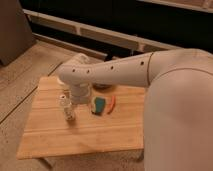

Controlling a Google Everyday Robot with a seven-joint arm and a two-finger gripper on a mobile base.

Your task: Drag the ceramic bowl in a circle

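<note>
Approaching the bowl, not yet touching: gripper (69,113) hangs high over the left of the table (45,142), fingers spread wide, empty. Bowl (102,87) is probably the dark shape mostly hidden under the arm (115,72), at the far side and apart from the gripper. Next move: shift right and back, catch the rim, then drag a circle.

My gripper (68,111) hangs over the table's (50,141) left half, with plenty of open wood on the near side. The teal-and-orange thing (101,105) crowds its right, and my arm (115,72) blocks the back.
</note>
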